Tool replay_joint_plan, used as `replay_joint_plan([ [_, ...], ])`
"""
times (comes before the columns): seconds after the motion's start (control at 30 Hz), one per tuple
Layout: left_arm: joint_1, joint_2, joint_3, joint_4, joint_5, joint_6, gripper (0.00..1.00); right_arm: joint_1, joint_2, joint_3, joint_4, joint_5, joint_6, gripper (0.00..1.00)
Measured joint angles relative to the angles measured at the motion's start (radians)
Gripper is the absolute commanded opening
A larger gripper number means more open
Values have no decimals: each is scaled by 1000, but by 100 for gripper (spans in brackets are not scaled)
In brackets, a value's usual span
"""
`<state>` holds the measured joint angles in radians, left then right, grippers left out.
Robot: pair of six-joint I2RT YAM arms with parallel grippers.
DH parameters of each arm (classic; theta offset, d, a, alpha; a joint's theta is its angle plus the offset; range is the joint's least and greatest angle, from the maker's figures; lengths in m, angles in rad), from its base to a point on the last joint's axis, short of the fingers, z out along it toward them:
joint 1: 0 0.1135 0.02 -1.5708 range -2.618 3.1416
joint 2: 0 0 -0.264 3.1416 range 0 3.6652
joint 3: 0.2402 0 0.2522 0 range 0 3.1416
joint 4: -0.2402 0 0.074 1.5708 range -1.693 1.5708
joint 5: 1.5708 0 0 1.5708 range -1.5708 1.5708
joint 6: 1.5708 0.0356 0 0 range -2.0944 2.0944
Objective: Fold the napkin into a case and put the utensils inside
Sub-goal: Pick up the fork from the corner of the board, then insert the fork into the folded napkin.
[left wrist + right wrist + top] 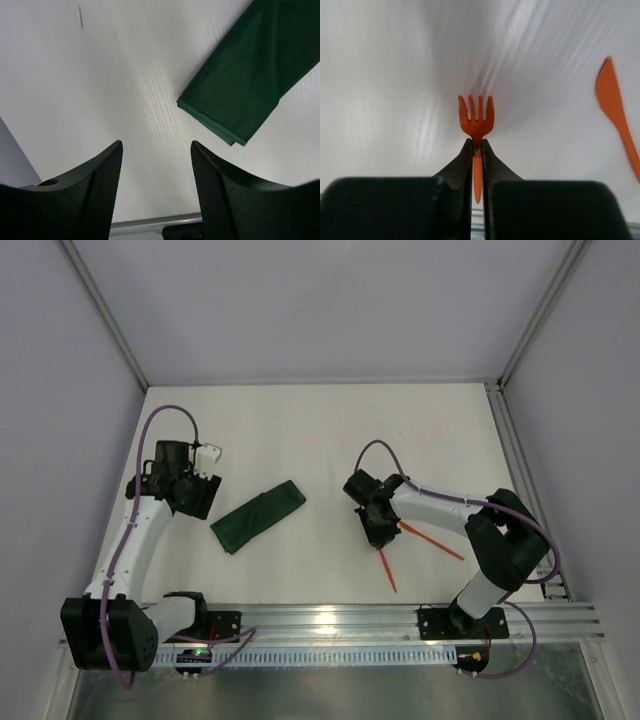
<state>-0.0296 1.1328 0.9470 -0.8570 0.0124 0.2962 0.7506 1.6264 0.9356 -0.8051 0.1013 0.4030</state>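
1. White table [330, 430] boxed in by pale grey walls [300, 310]. A metal rail [350, 618] runs along the near edge, and both arm bases are on it.
2. Right gripper [476, 142]: the fingers [465, 165] are pinched together on the neck of the orange fork [476, 117], just below the tines. The tines stick out past the fingertips and the handle runs back between the fingers.
3. In the top view this gripper sits right of centre. The fork handle pokes out of it toward the near side. Cannot tell whether the fork is lifted or touching the table.
4. The orange knife [615, 115] lies flat on the table, just right of the right gripper and apart from the fork. It is not held. In the top view its handle slants toward the near right.
5. Left gripper [156, 146]: the fingers [107, 185] are parted with bare table between them, holding nothing. It is over the far-left part of the table.
6. The case [258, 515] is a dark green cloth folded into a narrow oblong, lying flat at left of centre. It runs diagonally from near left to far right, and its near-left end is just beside the left gripper without touching it.
7. In the left wrist view, that end of the case shows stacked folded edges at one corner. The inside is not visible from any view.
8. Both utensils are outside the case, well to its right.
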Motion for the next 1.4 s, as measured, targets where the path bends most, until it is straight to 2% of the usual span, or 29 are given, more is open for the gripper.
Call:
replay_joint_plan([
  [0.17,2,0,1,0,-19,8,54,-18,-4,175,135,37,119,4],
  [0.37,4,0,12,-1,19,29,54,-31,-48,318,395,66,428,4],
  [0.5,4,0,29,2,64,29,53,11,58,428,511,76,728,4],
  [0.57,4,3,30,11,72,28,48,41,159,499,533,78,859,4],
  [0.7,4,48,18,38,64,30,44,86,357,631,472,76,1047,4],
  [0.83,4,90,-32,56,59,34,42,108,455,685,386,78,1151,4],
  [1.0,4,112,-71,61,59,54,42,111,465,697,290,105,1228,4],
  [1.4,4,205,-125,139,64,83,43,105,467,699,185,132,1260,4],
])
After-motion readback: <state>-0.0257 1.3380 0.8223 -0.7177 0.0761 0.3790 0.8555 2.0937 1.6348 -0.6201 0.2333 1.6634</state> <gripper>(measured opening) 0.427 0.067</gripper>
